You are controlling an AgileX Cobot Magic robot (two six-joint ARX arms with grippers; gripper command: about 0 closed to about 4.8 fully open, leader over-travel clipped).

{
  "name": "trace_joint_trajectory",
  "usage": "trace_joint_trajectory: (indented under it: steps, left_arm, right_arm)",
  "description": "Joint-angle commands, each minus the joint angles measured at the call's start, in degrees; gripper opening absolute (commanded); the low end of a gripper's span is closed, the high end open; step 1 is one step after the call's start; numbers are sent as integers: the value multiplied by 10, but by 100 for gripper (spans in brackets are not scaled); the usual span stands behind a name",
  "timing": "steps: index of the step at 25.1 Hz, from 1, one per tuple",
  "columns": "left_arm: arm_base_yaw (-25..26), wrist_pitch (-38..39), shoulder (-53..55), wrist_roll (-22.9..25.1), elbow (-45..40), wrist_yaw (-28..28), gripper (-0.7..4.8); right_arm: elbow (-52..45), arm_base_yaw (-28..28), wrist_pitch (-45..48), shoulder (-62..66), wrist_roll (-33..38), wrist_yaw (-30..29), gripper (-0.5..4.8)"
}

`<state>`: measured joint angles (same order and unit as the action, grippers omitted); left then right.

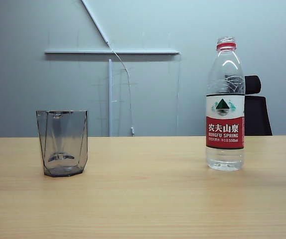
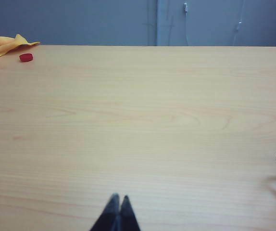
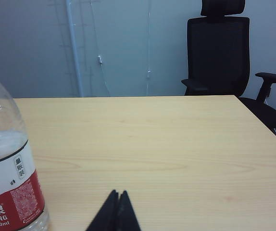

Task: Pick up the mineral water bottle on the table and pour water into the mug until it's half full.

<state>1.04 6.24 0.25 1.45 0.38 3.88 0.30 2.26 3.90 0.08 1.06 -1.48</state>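
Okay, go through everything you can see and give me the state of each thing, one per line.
mineral water bottle: upright on the table, cap off, mostly full
mug: upright, looks empty
red cap: lying loose near a yellow cloth
left gripper: shut, holding nothing
right gripper: shut, beside the bottle, not touching

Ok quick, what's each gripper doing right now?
Left gripper: shut, empty, above bare table.
Right gripper: shut, empty, beside the bottle.
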Motion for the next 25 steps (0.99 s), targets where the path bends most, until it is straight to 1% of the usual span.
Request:
trace_joint_trajectory:
  steps: [1,9,12,13,14,16,17,18,19,20,21,23,25]
  left_arm:
    - [1,-7,1,-2,1,-1,-2]
    - [-1,-7,1,-2,1,0,-2]
    - [-40,-7,1,-2,1,0,-2]
    - [-66,-7,1,-2,1,0,-2]
    - [-90,-7,1,-2,1,0,-2]
    - [-154,-7,1,-2,1,0,-2]
    - [-184,-7,1,-2,1,-1,-2]
    - [-242,-7,2,-2,1,-1,-2]
    - [-277,-7,3,-2,1,0,-2]
    - [-325,-7,9,-2,1,-1,-2]
    - [-348,-7,15,-2,1,-2,-2]
    - [-377,-7,29,-2,1,-2,-2]
    - [-390,-7,42,-2,1,-2,-2]
  right_arm:
    - [-3,0,6,0,0,2,-5]
    - [-3,-1,4,0,0,-2,-5]
    - [-3,-1,10,0,40,-24,-5]
    - [-3,-1,11,0,67,-33,-5]
    - [-3,-1,11,0,109,-45,-5]
    - [-3,-1,11,0,190,-75,-4]
    - [-2,-1,11,0,216,-90,-3]
    - [-1,-1,11,0,243,-127,0]
    - [0,-1,11,0,247,-152,1]
    - [3,-1,9,0,247,-177,21]
    - [9,-1,4,0,248,-190,33]
    - [25,-1,-14,2,249,-200,35]
    - [51,-3,-42,6,249,-201,38]
